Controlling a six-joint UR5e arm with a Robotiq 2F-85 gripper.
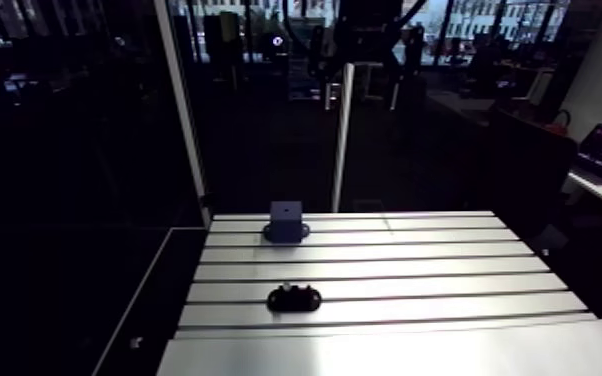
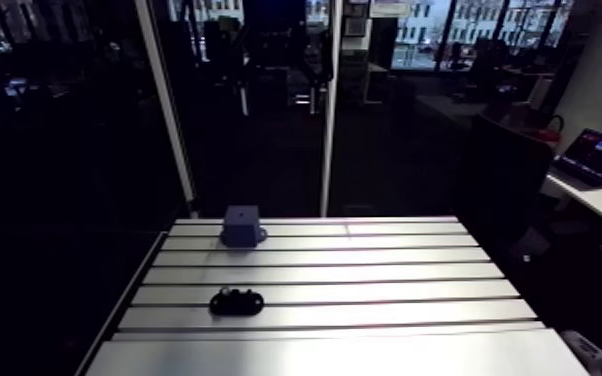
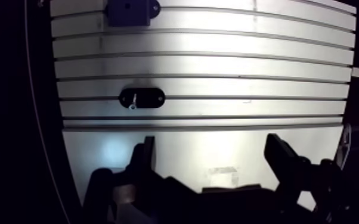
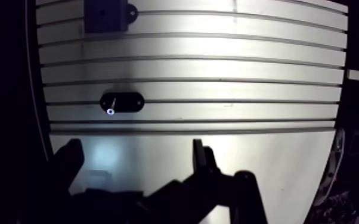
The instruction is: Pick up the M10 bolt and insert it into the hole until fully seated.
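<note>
Black holder, lower centre of arm view, presents bolt for pickup; blue block above it turns its hole upward; jaws apart, empty.

One block, one holder, one bolt

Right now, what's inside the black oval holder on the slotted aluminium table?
A pale metal bolt shows near one end of the black oval holder. How deep it sits is hidden by the holder's body.
</note>
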